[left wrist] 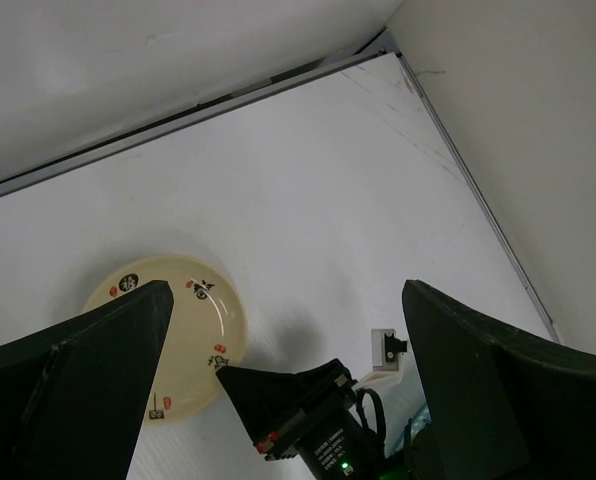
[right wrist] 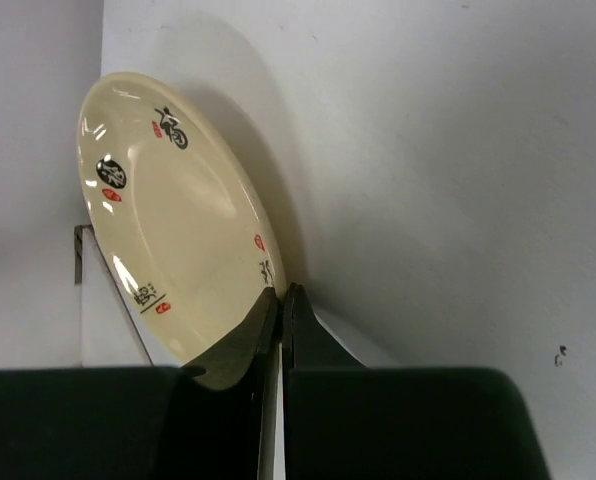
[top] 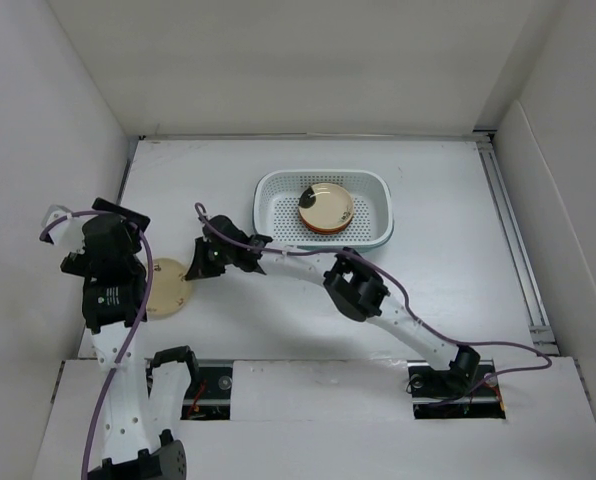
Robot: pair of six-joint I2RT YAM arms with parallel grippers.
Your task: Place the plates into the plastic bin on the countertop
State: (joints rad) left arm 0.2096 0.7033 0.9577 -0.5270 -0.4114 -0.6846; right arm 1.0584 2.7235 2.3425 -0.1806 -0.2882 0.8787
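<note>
The right pincer (right wrist: 281,295) is pressed together on the rim of the round glossy cream plate (top: 166,290), which bears black and red markings. It pinches the edge at the plate's 2 o'clock side. That plate lies at about 8 o'clock on the white counter (top: 458,250). Whether its edge has cleared the surface cannot be told. The left pincer (left wrist: 285,300) hangs above it, fingers spread wide and holding nothing.

Off at 1 o'clock sits the white perforated plastic bin with the pale teal rim (top: 278,190). A small stack of plates (top: 325,208) is already inside, a tan one on top.

This looks like the pickup of the last loose plate. The next move calls for a lift that keeps the thin rim from slipping, then a carry toward 2 o'clock and a release over the stack.
</note>
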